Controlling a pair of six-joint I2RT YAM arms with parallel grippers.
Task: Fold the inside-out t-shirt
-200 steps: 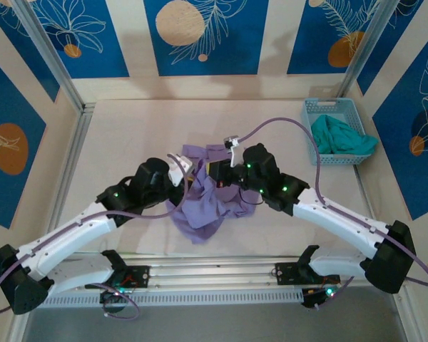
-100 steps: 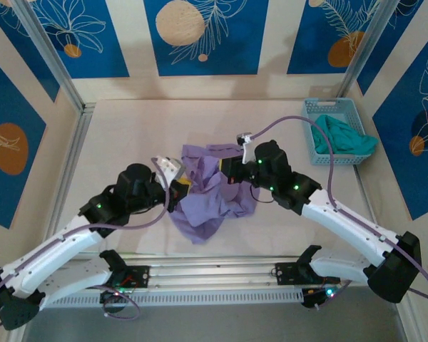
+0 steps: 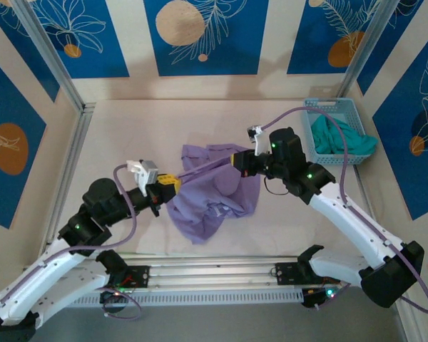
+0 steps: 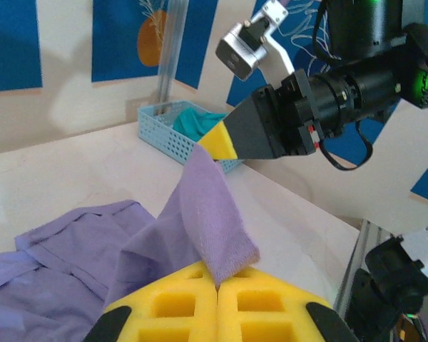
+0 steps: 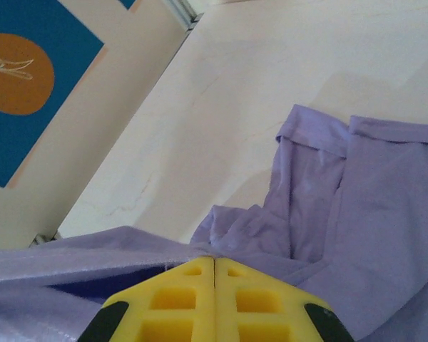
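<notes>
Lavender cloth of the inside-out t-shirt (image 3: 212, 205) stretches between my left gripper (image 3: 169, 182) and right gripper (image 3: 237, 159), both clamped on it; the rest lies on the table (image 3: 128, 128).

Top view: the table (image 3: 128, 135) is lit evenly by soft, warm, diffuse light from above, and only faint, blurred-edged shadows are cast beside the shirt (image 3: 207, 206) and under the arms (image 3: 342, 214). Wrist views: the left fingers (image 4: 257, 313) and right fingers (image 5: 185, 306), seen at the lower edge, are rendered sharp, with clear edges. A pale, diffuse shadow is thrown on the wall (image 4: 64, 107), and saturated colour is kept throughout.
</notes>
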